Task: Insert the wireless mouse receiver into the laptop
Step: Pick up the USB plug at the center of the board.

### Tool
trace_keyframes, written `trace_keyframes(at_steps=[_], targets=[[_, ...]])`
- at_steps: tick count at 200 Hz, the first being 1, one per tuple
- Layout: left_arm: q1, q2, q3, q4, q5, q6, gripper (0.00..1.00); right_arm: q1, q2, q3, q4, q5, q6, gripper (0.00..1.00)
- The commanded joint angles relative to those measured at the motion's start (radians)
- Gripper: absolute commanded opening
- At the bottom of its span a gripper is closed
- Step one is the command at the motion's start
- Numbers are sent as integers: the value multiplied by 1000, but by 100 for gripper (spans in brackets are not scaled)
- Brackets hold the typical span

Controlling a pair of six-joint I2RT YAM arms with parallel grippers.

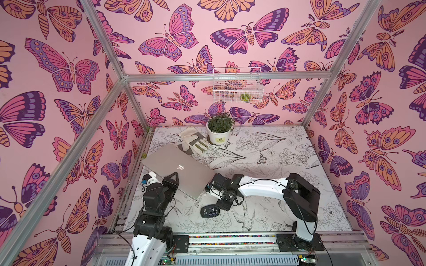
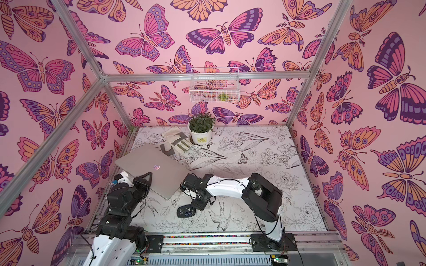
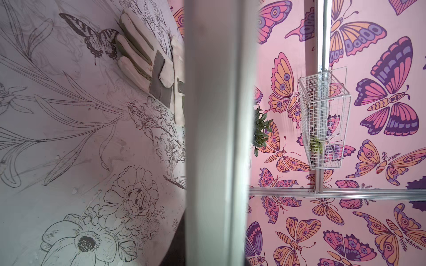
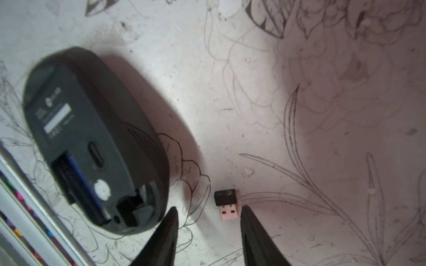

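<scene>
Right wrist view gives us the right jaws released: two dark fingertips [image 4: 171, 221] stand apart at the bottom of the frame and hold nothing. Between them, nearer the right-hand one, lies the receiver [image 4: 227, 205]. It is flat on the tabletop [image 4: 230, 92], with its metal plug toward the jaws and its black cap away from them. We cannot tell whether the right-hand fingertip touches the plug. At the left of the frame, near the receiver but apart from it, the mouse [image 4: 92, 138] lies belly up.

We read the left jaws as clenched on the laptop [image 1: 170, 161]. In both top views one black finger [image 1: 172, 178] lies over the lid at the laptop's lower left edge. In the left wrist view the laptop [image 3: 214, 138] runs edge-on as a blurred grey band down the middle of the frame.

In both top views the laptop sits closed, logo up, left of centre and askew to the tabletop's edges. Its lower right edge is just beside the right arm [image 1: 260, 186]. The receiver is hidden under that arm's wrist, and the mouse [image 1: 209, 211] lies just below it in the frame.

Further up the frame we see gloves [image 1: 193, 140] at the laptop's upper edge and a plant pot [image 1: 219, 135] beside them. A wire basket [image 1: 237, 85] hangs on the back wall.
</scene>
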Motion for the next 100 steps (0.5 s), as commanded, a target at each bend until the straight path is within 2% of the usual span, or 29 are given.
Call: trace_keyframes(at_steps=[1, 30, 100], targets=[[10, -21, 39, 157, -24, 35, 0, -7, 1, -18, 13, 8, -5, 47], [11, 4, 51, 175, -29, 49, 0, -17, -43, -58, 38, 9, 1, 49], [13, 31, 73, 187, -43, 65, 0, -16, 24, -23, 47, 13, -26, 45]])
